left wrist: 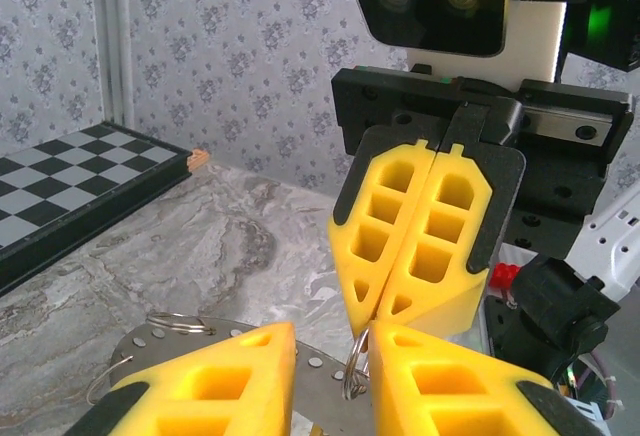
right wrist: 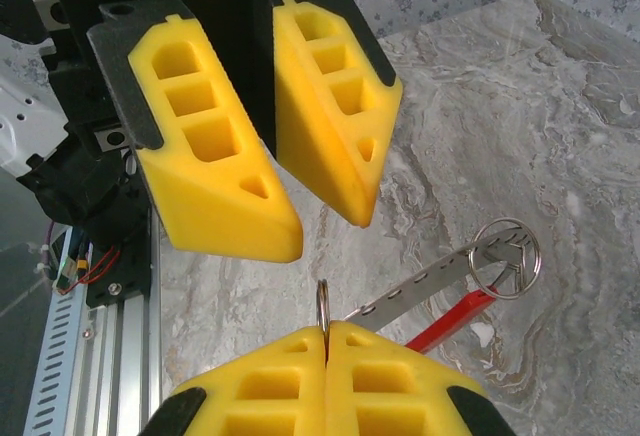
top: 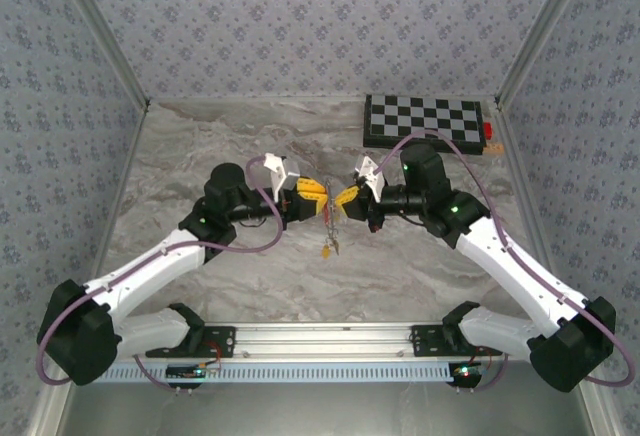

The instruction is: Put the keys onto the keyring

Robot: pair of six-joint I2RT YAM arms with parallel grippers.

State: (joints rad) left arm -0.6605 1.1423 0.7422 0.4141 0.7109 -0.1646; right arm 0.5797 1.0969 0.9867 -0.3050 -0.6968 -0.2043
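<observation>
My right gripper (right wrist: 325,331) is shut on the thin grey metal keyring (right wrist: 323,304), which stands edge-on above its yellow pads. A perforated grey strip (right wrist: 430,281) and a red strip (right wrist: 450,321) run from there to a second small ring (right wrist: 506,246). My left gripper (right wrist: 330,231) faces it, open, tips just apart from the ring. In the left wrist view the left gripper (left wrist: 330,356) is open, with the keyring (left wrist: 354,361) beside its right finger, under the shut right gripper (left wrist: 368,324). In the top view the keys (top: 328,246) dangle below the two meeting grippers.
A folded chessboard (top: 425,121) lies at the back right of the marble table (top: 200,146), with a small red piece (top: 488,131) at its right edge. Patterned walls close in three sides. An aluminium rail (top: 330,336) runs along the near edge.
</observation>
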